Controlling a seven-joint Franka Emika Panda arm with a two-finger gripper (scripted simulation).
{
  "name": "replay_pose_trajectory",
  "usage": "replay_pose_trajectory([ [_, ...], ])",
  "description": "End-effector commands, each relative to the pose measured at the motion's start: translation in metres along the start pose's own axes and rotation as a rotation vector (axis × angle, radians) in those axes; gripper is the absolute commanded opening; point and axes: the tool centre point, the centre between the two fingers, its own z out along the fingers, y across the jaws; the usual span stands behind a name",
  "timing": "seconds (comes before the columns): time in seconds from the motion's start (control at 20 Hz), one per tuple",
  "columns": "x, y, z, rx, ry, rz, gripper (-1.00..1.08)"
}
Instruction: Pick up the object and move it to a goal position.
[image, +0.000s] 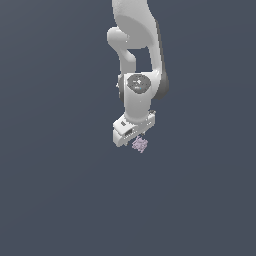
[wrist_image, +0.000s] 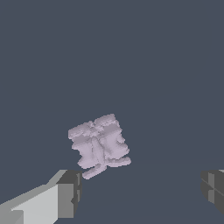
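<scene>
In the wrist view the gripper (wrist_image: 140, 192) stood open, its two dark-padded fingers (wrist_image: 70, 192) set wide apart at either side of the picture with a broad stretch of bare grey floor (wrist_image: 153, 65) between them. The object (wrist_image: 99, 144), a pale lilac-pink knobbly clump with small stubs sticking out of its lower edge, lay beyond the fingertips and closer to the light-coloured finger than to the other one; it was not between the pads, and neither pad touched it. From that camera the clump sat tilted, its blocky upper part turned at an angle to the line joining the fingers. In the exterior view the gripper (image: 131, 136) hung low at the end of the white arm (image: 137, 60), pointing down, and the object (image: 140, 144) showed just beside and slightly below the gripper's white body, toward the exterior view's right of it. Whether the clump rested on the floor (image: 55, 190) or sat a little above it could not be told, since the plain grey surface carried no shadow or edge.
</scene>
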Motion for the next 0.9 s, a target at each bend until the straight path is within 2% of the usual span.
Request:
replay_pose_trajectory([
  [0.0,0.001,-0.008,0.005,-0.002,0.001,-0.085,1.0],
  [0.45,0.005,-0.029,0.018,-0.004,0.004,-0.289,1.0],
  [0.85,0.005,-0.035,0.021,-0.004,0.006,-0.348,1.0],
])
